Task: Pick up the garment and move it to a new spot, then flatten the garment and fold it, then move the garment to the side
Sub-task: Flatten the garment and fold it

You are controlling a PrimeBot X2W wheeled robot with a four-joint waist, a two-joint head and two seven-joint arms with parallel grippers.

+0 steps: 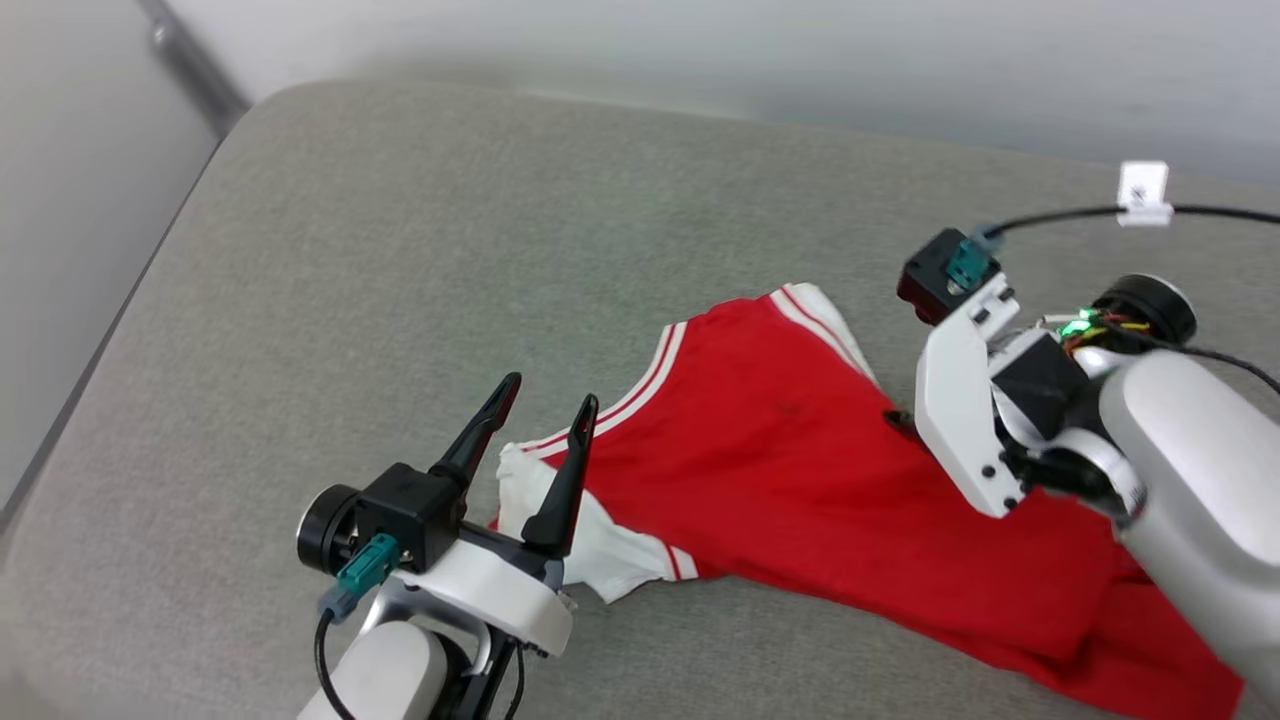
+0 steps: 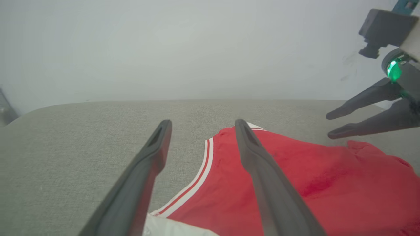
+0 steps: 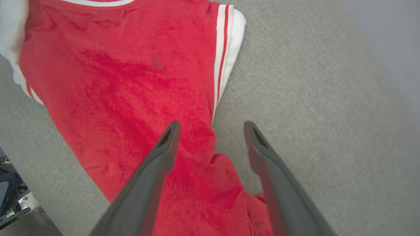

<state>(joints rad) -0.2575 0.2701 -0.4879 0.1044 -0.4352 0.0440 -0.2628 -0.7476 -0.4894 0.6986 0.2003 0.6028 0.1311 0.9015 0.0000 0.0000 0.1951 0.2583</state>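
Observation:
The garment (image 1: 780, 450) is a red shirt with white sleeves and red-white striped trim. It lies stretched out, plain red side up, on a grey cushioned surface (image 1: 400, 250). My left gripper (image 1: 550, 392) stands open well above its white-sleeved end, nothing between the fingers; in the left wrist view the left gripper (image 2: 202, 122) points over the striped trim of the garment (image 2: 295, 170). My right gripper (image 3: 212, 124) is open above the garment (image 3: 131, 82), one finger over red cloth, the other over bare cushion. The right gripper (image 2: 329, 125) also appears at the right of the left wrist view, holding nothing.
The cushion's rounded edge runs along the left and far side, with a pale wall behind. A black cable with a white tag (image 1: 1143, 195) crosses the far right. Dark equipment (image 3: 13, 203) sits beyond the cushion's edge in the right wrist view. Bare cushion stretches left of the garment.

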